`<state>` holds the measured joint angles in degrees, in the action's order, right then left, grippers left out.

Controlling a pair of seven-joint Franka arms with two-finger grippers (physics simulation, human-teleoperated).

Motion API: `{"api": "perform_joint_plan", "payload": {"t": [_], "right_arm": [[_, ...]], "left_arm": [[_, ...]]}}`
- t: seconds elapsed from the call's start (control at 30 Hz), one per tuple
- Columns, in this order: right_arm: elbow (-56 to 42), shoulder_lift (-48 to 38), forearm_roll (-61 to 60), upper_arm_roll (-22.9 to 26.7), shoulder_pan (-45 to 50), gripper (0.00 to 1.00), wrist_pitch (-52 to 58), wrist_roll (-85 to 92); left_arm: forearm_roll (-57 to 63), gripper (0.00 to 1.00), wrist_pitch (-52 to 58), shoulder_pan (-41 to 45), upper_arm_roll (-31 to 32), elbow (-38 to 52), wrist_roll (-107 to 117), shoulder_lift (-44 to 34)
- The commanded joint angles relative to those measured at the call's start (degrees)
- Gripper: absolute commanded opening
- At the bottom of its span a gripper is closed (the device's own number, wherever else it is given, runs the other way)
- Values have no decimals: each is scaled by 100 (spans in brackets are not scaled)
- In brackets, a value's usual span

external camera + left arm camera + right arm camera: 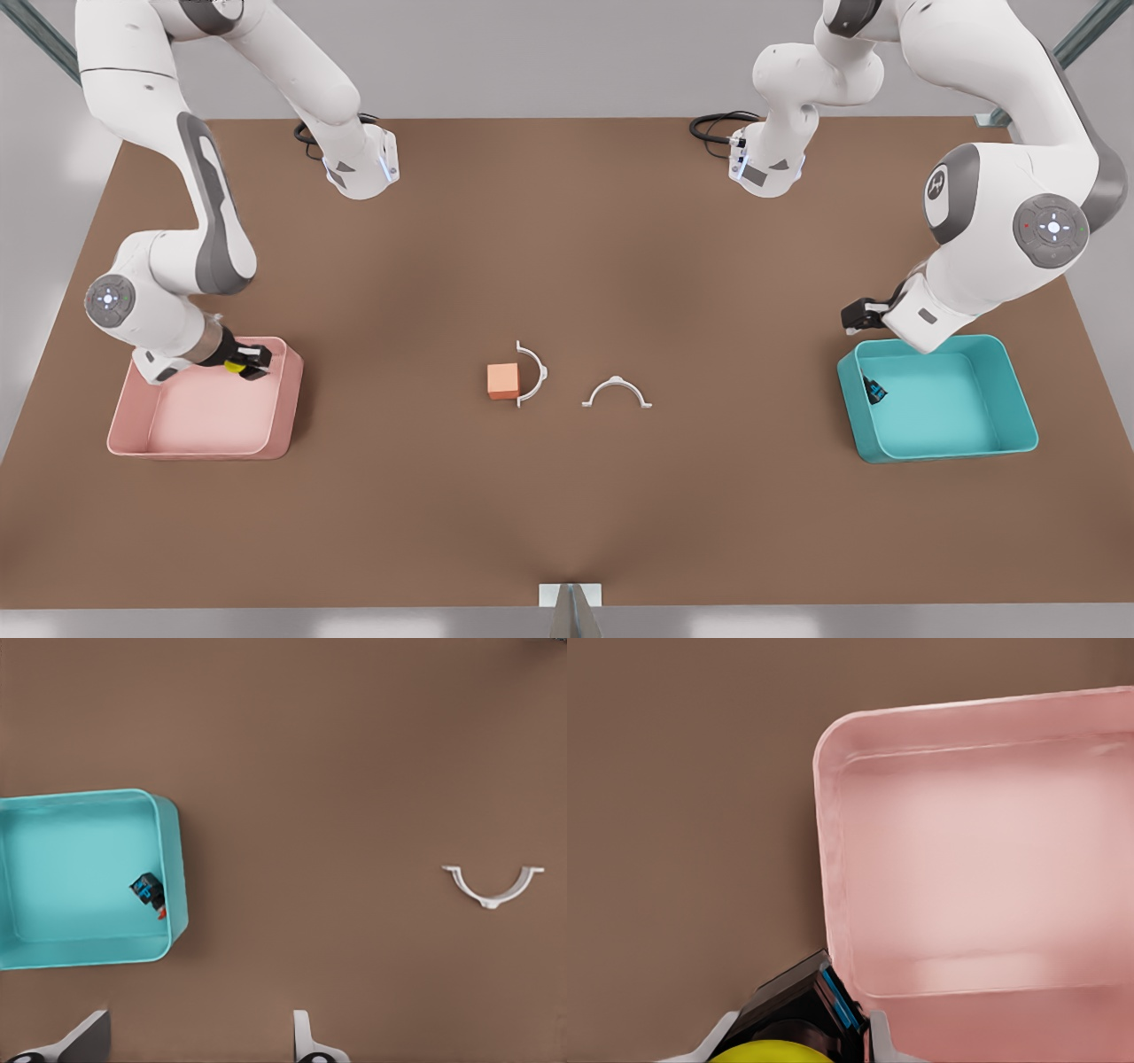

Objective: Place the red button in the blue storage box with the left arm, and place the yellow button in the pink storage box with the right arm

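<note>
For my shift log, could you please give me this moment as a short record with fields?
red button: lying inside the blue storage box, by one wall
left gripper: open, beside the blue box, holding nothing
yellow button: held in the right gripper, over the pink storage box
table middle: orange-pink cube, two white curved brackets
left to do: release the yellow button

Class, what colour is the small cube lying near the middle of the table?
Orange-pink; the cube shows best in the front view.
</note>
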<state>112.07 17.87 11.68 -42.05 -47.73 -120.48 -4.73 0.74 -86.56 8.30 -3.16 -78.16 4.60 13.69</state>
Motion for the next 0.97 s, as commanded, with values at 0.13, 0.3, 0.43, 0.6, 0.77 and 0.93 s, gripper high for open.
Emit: {"api": "perform_joint_plan", "payload": {"t": [0.13, 0.3, 0.43, 0.6, 0.77, 0.93], "right_arm": [[-194, 735, 932, 118, -501, 62, 33, 1343], [-677, 1122, 1178, 22, -457, 100, 130, 1229], [-2786, 1122, 1117, -593, 870, 100, 1939, 158], [-3454, 737, 1012, -791, 1992, 100, 2431, 86], [-2295, -1136, -799, 4469, 5599, 100, 2574, 613], [-1838, -1338, -1037, 4706, 5573, 100, 1967, 684]], "left_arm": [[5, 100, 42, -4, 0, 3, 849, -7], [5, 100, 42, 5, 0, 3, 849, -7], [5, 100, 51, -4, 0, 3, 849, -7], [5, 100, 51, 5, 0, 3, 849, -7], [5, 100, 51, 5, 0, 3, 849, -7], [5, 100, 51, 5, 0, 3, 849, -7]]}}
